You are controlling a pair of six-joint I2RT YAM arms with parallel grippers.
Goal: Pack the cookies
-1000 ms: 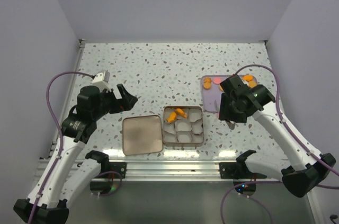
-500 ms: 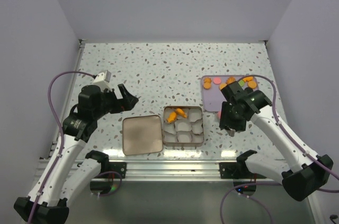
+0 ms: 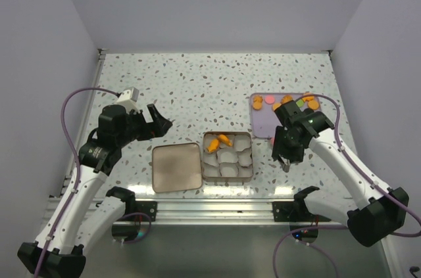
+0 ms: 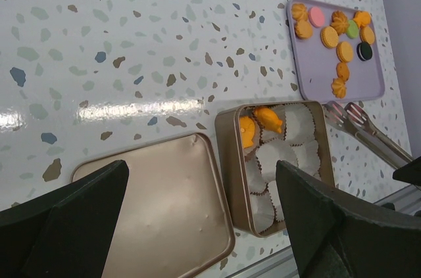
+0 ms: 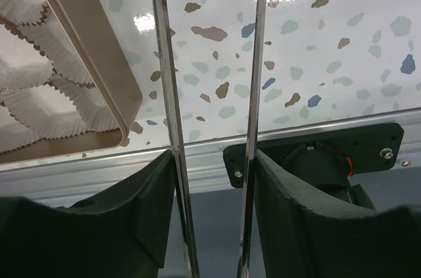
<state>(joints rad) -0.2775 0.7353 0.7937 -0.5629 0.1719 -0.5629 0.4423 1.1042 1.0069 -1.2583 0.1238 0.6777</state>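
Observation:
Several cookies (image 3: 288, 101), mostly orange with a pink one, lie on a lilac tray (image 3: 262, 122) at the right; they also show in the left wrist view (image 4: 329, 36). Two orange cookies (image 3: 220, 141) sit in the top-left paper cups of a gold tin (image 3: 227, 176). My right gripper (image 3: 287, 152) is shut on metal tongs (image 5: 253, 94), held just right of the tin, over the table's near part. The tongs' arms stand apart and I see no cookie between them. My left gripper (image 3: 158, 123) is open and empty above the tin's lid (image 3: 176, 167).
The tin (image 4: 227, 173) holds white paper cups, most of them empty. Its flat gold lid (image 4: 151, 206) lies to its left. The lilac tray (image 4: 316, 71) also holds a green and a dark cookie. A metal rail (image 5: 197, 160) runs along the table's near edge.
My right gripper with the tongs has moved down a little, just right of the tin. My left arm has hardly moved.

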